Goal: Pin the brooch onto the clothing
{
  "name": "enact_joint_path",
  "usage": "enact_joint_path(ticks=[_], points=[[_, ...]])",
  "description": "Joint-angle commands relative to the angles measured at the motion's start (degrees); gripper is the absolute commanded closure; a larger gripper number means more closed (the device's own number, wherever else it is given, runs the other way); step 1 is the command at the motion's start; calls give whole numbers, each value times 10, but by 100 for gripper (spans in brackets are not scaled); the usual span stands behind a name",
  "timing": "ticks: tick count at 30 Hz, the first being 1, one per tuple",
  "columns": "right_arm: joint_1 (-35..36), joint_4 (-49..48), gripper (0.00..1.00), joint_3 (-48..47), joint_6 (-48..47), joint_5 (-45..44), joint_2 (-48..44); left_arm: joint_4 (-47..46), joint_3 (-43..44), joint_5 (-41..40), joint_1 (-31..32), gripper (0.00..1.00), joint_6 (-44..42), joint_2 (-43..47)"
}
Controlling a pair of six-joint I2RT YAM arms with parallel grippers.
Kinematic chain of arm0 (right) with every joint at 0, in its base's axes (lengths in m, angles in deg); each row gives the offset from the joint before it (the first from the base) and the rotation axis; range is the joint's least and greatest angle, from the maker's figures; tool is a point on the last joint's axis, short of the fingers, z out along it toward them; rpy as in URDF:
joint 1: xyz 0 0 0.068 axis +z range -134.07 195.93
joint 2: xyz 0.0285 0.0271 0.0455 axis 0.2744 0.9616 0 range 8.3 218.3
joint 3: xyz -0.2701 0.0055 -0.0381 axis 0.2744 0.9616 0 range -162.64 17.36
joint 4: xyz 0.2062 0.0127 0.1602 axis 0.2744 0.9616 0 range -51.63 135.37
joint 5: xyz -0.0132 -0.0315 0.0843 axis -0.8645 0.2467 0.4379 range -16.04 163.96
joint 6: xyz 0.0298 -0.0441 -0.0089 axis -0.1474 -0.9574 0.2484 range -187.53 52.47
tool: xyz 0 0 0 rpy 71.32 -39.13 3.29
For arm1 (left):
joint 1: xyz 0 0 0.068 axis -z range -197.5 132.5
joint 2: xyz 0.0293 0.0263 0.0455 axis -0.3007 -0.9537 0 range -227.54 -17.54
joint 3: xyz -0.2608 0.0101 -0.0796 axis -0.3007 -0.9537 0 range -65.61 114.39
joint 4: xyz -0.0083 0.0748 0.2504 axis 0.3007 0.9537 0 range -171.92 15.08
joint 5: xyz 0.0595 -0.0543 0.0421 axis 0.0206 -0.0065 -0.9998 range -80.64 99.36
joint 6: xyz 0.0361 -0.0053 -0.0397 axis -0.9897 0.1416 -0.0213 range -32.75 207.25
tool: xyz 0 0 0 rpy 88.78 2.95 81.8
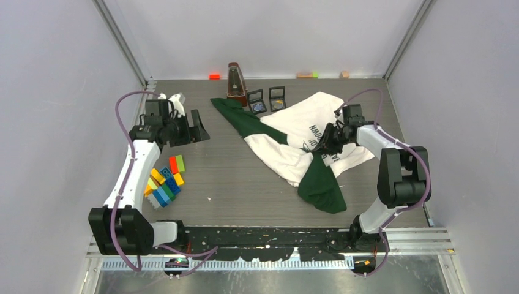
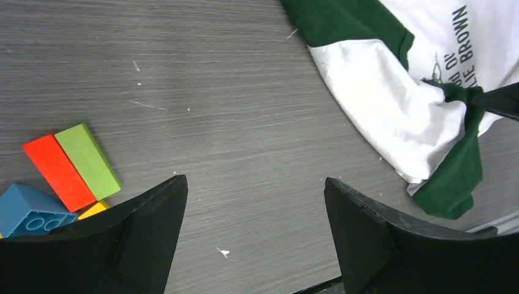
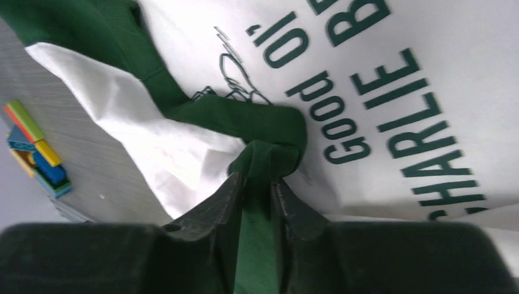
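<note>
The clothing [image 1: 306,122] is a white T-shirt with dark green sleeves, lying crumpled at the back right of the table. Its "Good Ol' Charlie Brown" print [image 3: 379,79] fills the right wrist view. My right gripper [image 3: 258,177] is shut on a bunched fold of the green sleeve [image 3: 245,116] in the middle of the shirt [image 2: 392,104]. My left gripper [image 2: 255,184] hovers open and holds nothing, over bare table at the left [image 1: 199,130]. Two small open black cases [image 1: 257,101] [image 1: 277,98] each hold a small round piece; I cannot tell which is the brooch.
Coloured toy bricks [image 1: 166,180] [image 2: 73,162] lie beside the left arm. A brown metronome [image 1: 236,81] stands at the back next to the cases. Small blocks [image 1: 214,76] [image 1: 306,75] sit along the back edge. Grey walls close in three sides.
</note>
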Motion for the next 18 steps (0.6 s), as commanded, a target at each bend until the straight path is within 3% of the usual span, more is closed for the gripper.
enact_joint_path(ticks=[1, 2, 4, 9, 13, 18], points=[[22, -33, 80, -13, 1, 48, -5, -15, -6, -21, -4, 17, -25, 10], [28, -34, 91, -12, 4, 48, -6, -12, -6, -23, -4, 19, -29, 11], [45, -37, 98, -8, 9, 47, -21, -12, -9, -38, -4, 20, -34, 18], [127, -44, 99, 12, 24, 40, -73, -10, -10, -75, -4, 23, -38, 39], [279, -113, 99, 48, 70, 5, -96, -15, -17, -84, -4, 25, -38, 55], [419, -190, 99, 28, 103, -10, -18, -15, -18, -90, -4, 28, -38, 62]])
